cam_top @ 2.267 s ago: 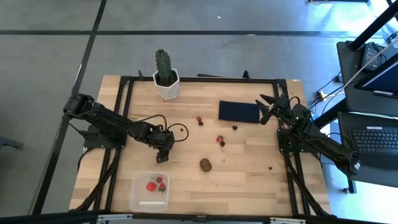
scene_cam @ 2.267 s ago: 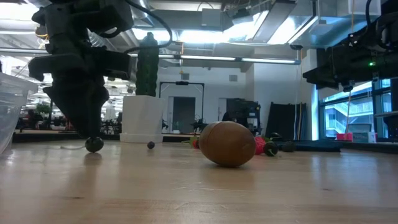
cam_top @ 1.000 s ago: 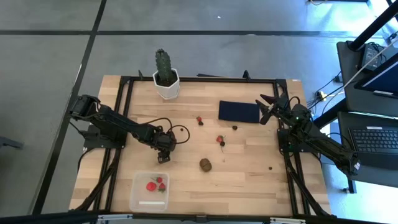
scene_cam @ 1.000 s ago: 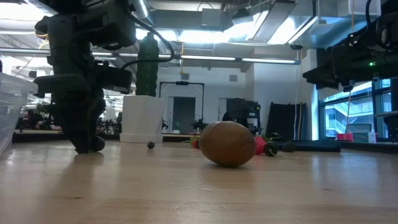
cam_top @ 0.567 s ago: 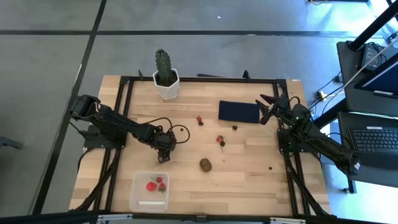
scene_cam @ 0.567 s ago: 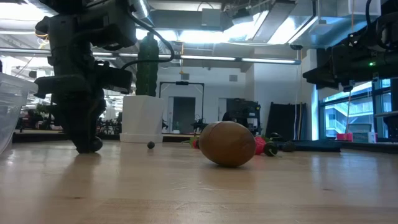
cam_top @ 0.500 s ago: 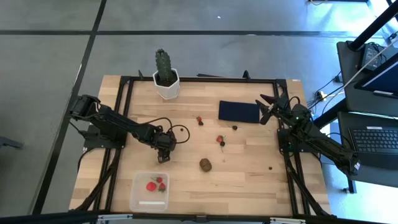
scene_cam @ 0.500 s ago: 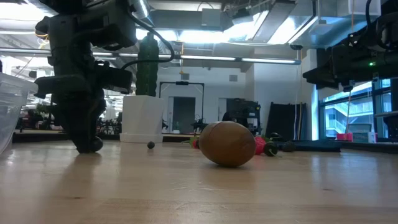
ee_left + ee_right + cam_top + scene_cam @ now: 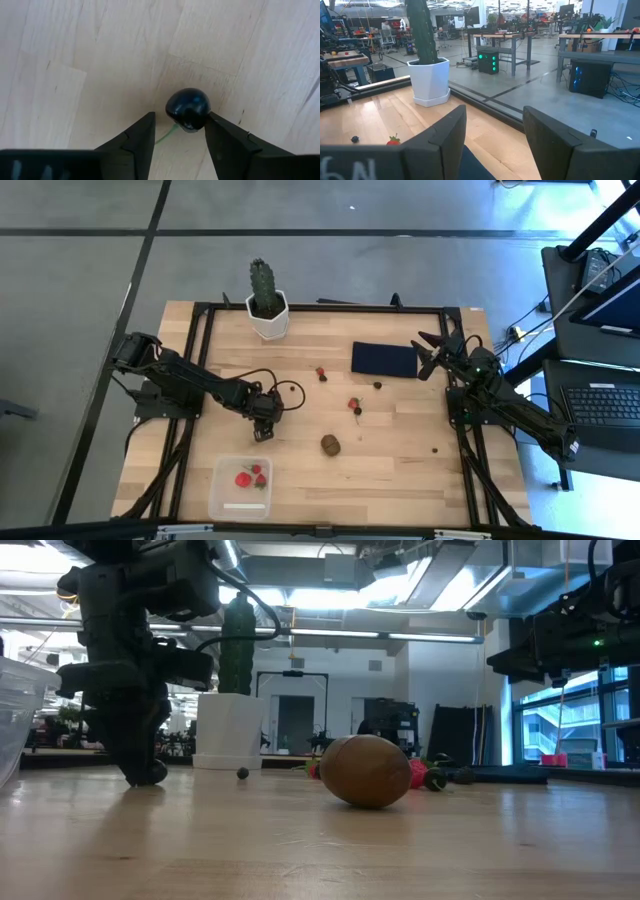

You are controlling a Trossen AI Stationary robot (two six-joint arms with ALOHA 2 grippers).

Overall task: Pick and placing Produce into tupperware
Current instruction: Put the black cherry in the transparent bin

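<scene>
A small dark round berry [image 9: 188,109] lies on the wooden table left of centre. My left gripper [image 9: 262,430] points down over it, open, with one finger on each side; the low view shows the fingertips [image 9: 135,775] down at the table. The clear tupperware [image 9: 241,487] stands near the front edge with red strawberries [image 9: 250,476] in it. A brown kiwi [image 9: 330,444] rests on the table at the middle. My right gripper [image 9: 428,352] waits open and level at the far right, with nothing between its fingers. My left gripper comes from above, pointing steeply down. The inner side of one finger [image 9: 225,145] lies against the berry's side [image 9: 204,112]. The other finger [image 9: 140,140] stands a small gap away from it. The berry rests on the table.
A cactus in a white pot [image 9: 266,302] stands at the far edge, and a flat navy rectangle [image 9: 384,359] lies at the far right. Loose strawberries [image 9: 354,405] [image 9: 321,373] and dark berries [image 9: 378,385] [image 9: 435,449] are scattered on the right half.
A little over a second ago my left gripper came down to the table over the dark berry. Since then it has stayed in place.
</scene>
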